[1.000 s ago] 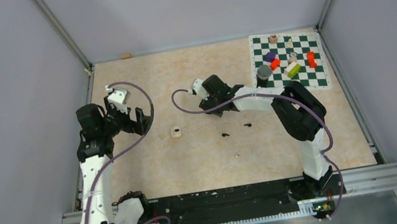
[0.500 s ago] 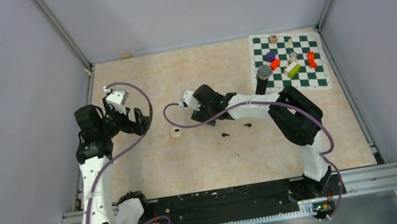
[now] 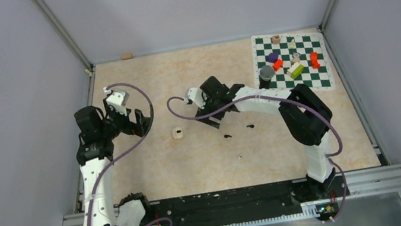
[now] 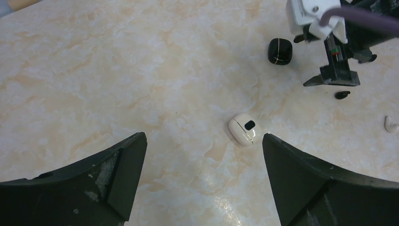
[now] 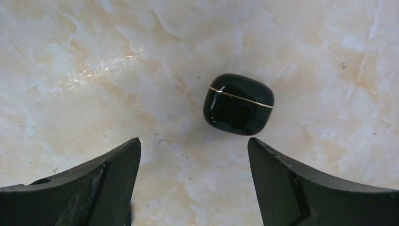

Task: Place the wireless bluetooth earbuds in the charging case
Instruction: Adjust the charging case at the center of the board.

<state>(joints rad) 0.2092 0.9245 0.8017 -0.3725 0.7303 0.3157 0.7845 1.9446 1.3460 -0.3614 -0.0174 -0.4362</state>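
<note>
Right gripper [image 5: 193, 143]: we are hovering it open, empty, just short of the shut black case [image 5: 239, 110].
Left gripper [image 4: 203, 137]: we are pointing it wide open, empty, at the white case [image 4: 243, 129].
Black earbuds [image 3: 227, 136]: lying loose on the table [image 3: 194, 168].

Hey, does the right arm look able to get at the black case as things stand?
Probably yes. The right hand is open and points at the black case, which lies just ahead of it with nothing between them.

Coloured blocks [image 3: 314, 60] on checkered mat [image 3: 313, 79]
</note>
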